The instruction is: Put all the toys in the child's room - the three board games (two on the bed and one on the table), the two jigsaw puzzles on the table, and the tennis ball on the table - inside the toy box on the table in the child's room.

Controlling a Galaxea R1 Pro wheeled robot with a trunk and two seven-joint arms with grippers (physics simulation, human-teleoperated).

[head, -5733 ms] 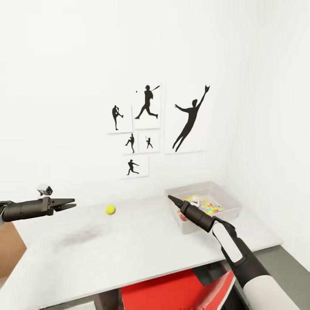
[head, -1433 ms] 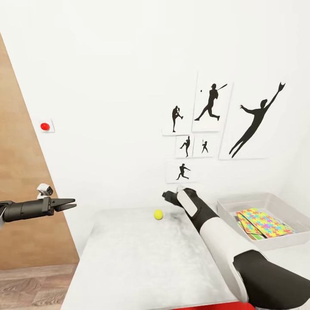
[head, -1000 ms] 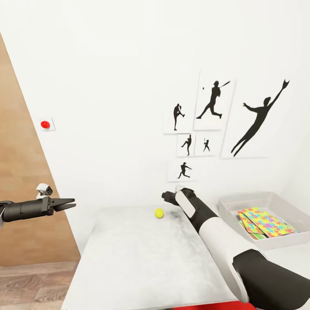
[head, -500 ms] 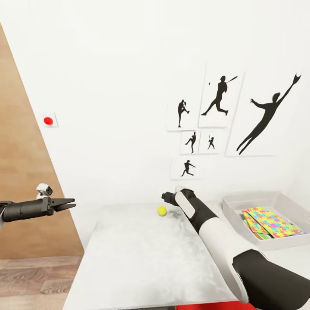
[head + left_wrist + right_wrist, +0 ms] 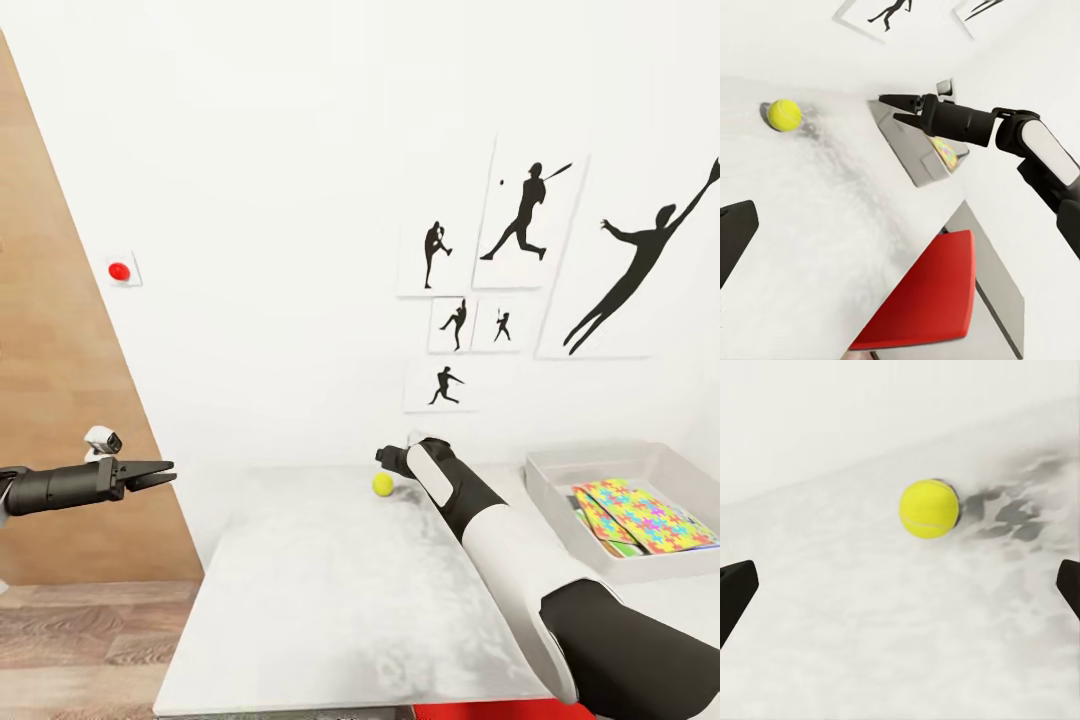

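One toy is left on the table: the tennis ball at your 12 o'clock. Puzzles already lie in the toy box at 3 o'clock. Your right gripper is spread wide and empty, facing the ball; your left gripper holds nothing

Black baseball silhouettes on white wall; red button further left; brown panel; wood floor; red seat.
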